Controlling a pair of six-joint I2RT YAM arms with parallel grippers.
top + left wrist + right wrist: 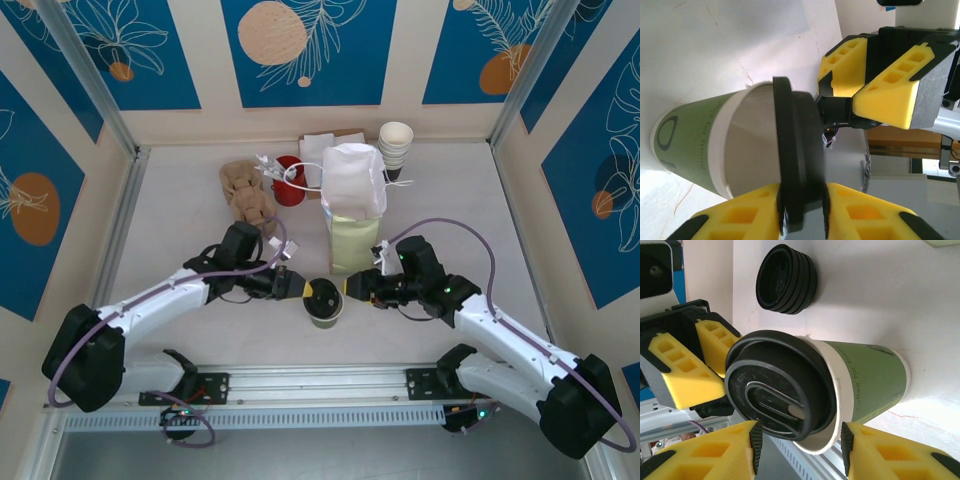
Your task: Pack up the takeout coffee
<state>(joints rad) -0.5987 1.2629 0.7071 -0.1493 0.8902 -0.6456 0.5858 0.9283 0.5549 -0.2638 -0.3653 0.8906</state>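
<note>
Takeout coffee [325, 303] stands betw. the two grippers, both sets of tips right at its rim. Lid [797, 165] not seated: tilted, rim bare on the side nearest L gripper, white inside of cup showing.

L gripper [802, 222]: fingers either side of lid edge, across its thickness. Clamped or just off it, can't tell; black pads on black lid.

R gripper: jaws apart, lid edge + cup rim lying betw. the pads. Contact: can't tell.

Risks (my read): lid askew, so if L lets go it may pop or slide off. Off-centre push could buckle the paper rim or tip the cup, which looks empty, so light. Grippers v. close, could knock each other.

Matls: cup is matte olive paper, printed, tapered, rolled white rim. Lid glossy black plastic, round, raised oval tab. Fingers yellow, cellular, hard-looking. Spare lids [786, 279] by L gripper, nested stack.
</note>
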